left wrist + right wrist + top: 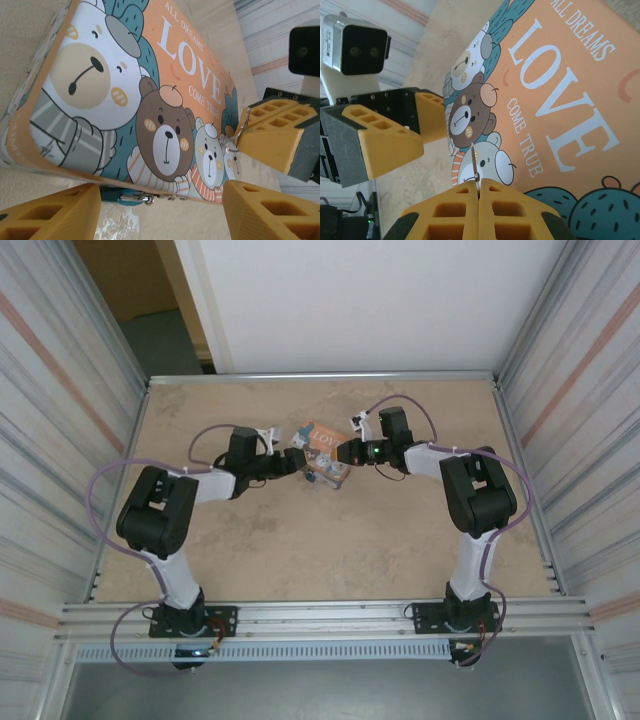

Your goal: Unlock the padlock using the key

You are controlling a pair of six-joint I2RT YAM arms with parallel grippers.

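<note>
Pinching the key (473, 160), right gripper (479, 192) hovers over box (560, 100), insertion not begun; left gripper (160, 212) spread. Next, I think: close left gripper on padlock (132, 197), at box's six o'clock.

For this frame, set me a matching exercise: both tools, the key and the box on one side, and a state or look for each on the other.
Things:
1. left tool
2. right tool
3. key
4. box

States or looks:
A. orange lid with cartoon bears
B. fingers shut
C. fingers apart
D. thin metal, pinched between yellow fingers

Pairs: 1-C, 2-B, 3-D, 4-A
</note>
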